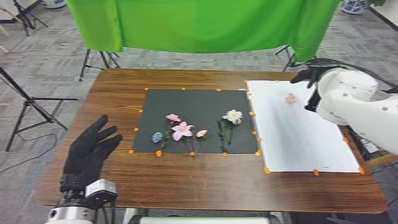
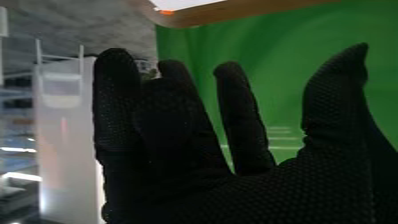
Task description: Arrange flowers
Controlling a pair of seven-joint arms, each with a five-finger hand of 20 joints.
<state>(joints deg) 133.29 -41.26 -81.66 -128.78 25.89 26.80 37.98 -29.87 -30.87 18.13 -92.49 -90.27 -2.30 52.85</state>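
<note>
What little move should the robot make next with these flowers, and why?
Probably bring the right robot hand over the white flower: the hand looks open and empty, and that flower lies on the black mat, nearest the white sheet, where a small pinkish bloom lies.

"How many flowers lie on the dark mat (image 1: 160, 102)?"

"Five, reading the mat as a clock in my head view: two pink flowers (image 1: 182, 131), near seven and nine; one blue flower (image 1: 157, 137), near eight; one peach flower (image 1: 202, 133), near six; one white flower (image 1: 233, 116), near three."

"And on the white sheet (image 1: 302, 145)?"

"One small pinkish piece (image 1: 290, 98), near its twelve."

"Surfaces?"

"One mat and one sheet, on one counter (image 1: 213, 187)."

"Robot hands?"

"I count two: my left robot hand (image 1: 87, 152), my right robot hand (image 1: 311, 75)."
</note>
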